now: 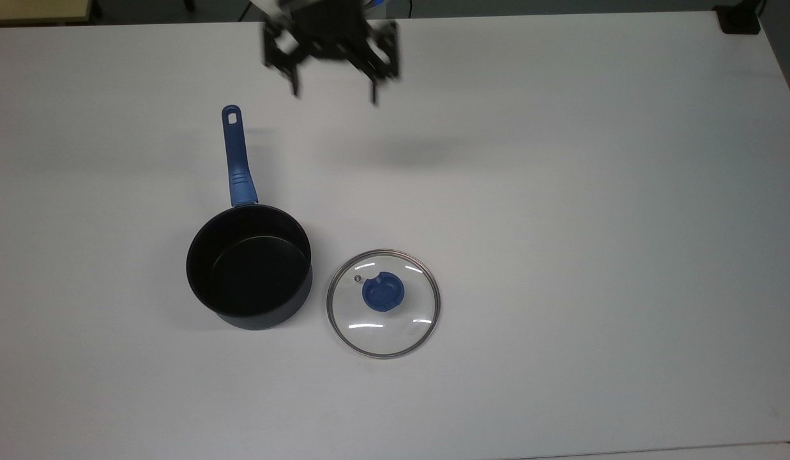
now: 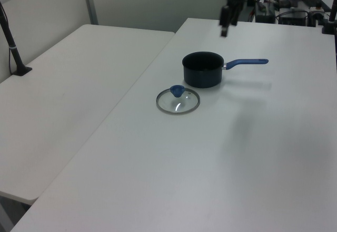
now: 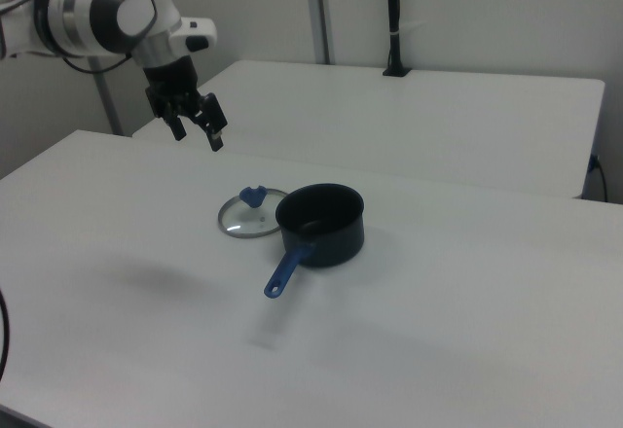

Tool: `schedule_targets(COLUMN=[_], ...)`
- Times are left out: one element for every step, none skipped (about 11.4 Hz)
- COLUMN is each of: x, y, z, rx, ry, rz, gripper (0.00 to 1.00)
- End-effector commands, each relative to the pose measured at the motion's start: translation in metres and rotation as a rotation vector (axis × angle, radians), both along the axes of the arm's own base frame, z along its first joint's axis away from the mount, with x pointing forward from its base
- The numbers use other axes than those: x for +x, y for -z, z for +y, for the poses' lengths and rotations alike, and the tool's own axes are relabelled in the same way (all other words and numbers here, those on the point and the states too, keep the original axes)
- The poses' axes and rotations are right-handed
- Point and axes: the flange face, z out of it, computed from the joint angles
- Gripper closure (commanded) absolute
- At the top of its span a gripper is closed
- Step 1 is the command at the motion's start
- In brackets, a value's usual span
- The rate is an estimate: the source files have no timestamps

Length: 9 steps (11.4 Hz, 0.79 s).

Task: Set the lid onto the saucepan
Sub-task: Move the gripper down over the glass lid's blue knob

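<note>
My end effector [image 1: 334,96] hangs high above the white counter [image 1: 592,191], its two black fingers spread wide and pointing down, with nothing between them and nothing touching them. In the right view it [image 3: 198,134] sits in the air well apart from both task things, carried on my white arm [image 3: 117,10].

Down on the counter, the round clear glass lid with a thin metal rim and a blue knob [image 1: 383,303] lies flat, knob up, which I judge leaves the knob free for a grasp from above. It rests just beside the small dark navy saucepan with a black inside [image 1: 249,266], on the top view's right of it, not touching it as far as I can tell. The saucepan stands upright and open, its long blue handle [image 1: 236,156] pointing toward the top view's upper edge, so the rim looks clear to receive the lid.
</note>
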Motion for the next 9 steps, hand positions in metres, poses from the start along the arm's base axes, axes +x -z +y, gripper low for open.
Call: schedule_targets(x=[0.034, 0.042, 0.051, 0.060, 0.070, 0.077, 0.083, 0.087, 0.091], y=[0.050, 0.069, 0.086, 0.107, 0.122, 0.142, 0.162, 0.182, 0.194], z=[0.061, 0.077, 0.083, 0.086, 0.089, 0.097, 0.101, 0.100, 0.098], rx=[0.024, 0.025, 0.016, 0.008, 0.011, -0.003, -0.045, -0.083, -0.075], ry=[0.147, 0.186, 0.231, 0.283, 0.344, 0.389, 0.432, 0.465, 0.493], rz=[-0.087, -0.111, -0.140, -0.172, -0.216, -0.251, -0.275, -0.300, -0.324], gripper=[0.00, 0.00, 0.00, 0.00, 0.00, 0.00, 0.00, 0.00, 0.00])
